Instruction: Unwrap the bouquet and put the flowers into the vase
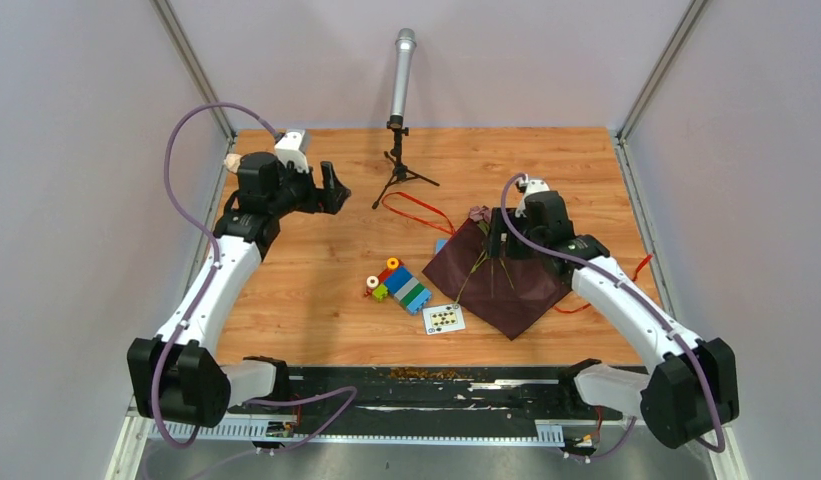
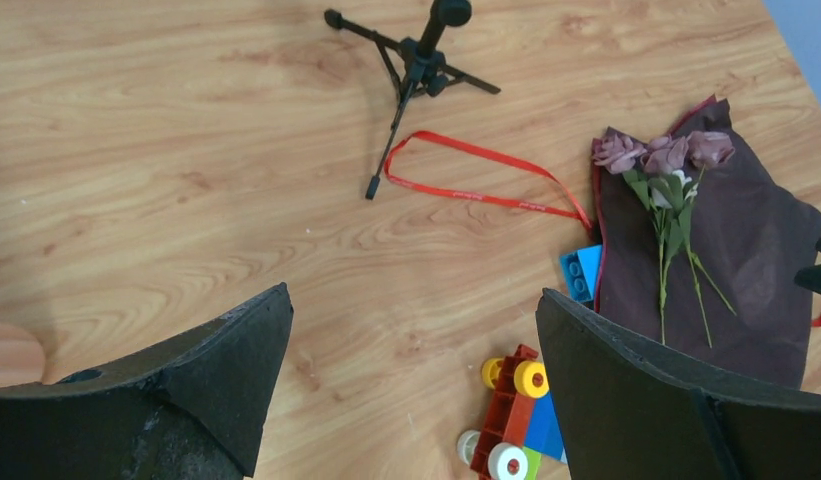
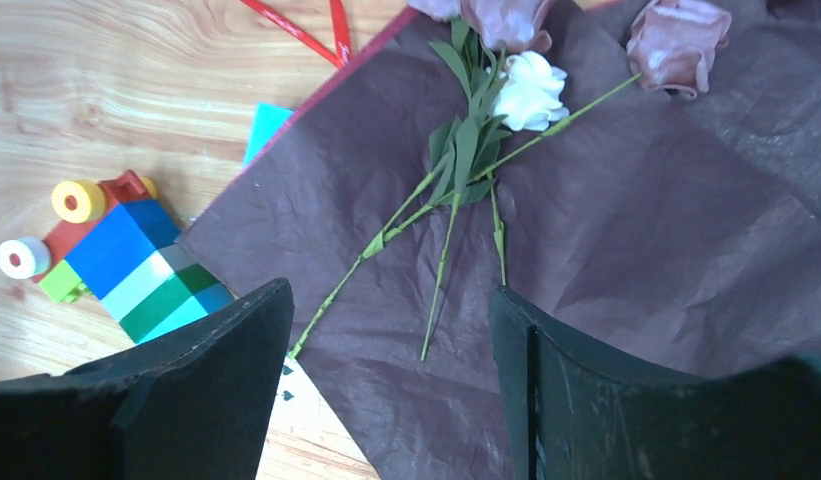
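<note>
The left arm (image 1: 211,290) and right arm (image 1: 626,300) have glossy white link shells between bulky black joints. A purple cable (image 1: 169,155) runs along each. The left end effector (image 2: 414,292) and right end effector (image 3: 391,290) carry matte black, wedge-shaped fingers (image 2: 216,370).

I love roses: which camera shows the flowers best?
The right wrist view: the flowers lie close up on the opened maroon wrap, stems distinct. The left wrist view shows them smaller; the top view shows only tiny blooms.
</note>
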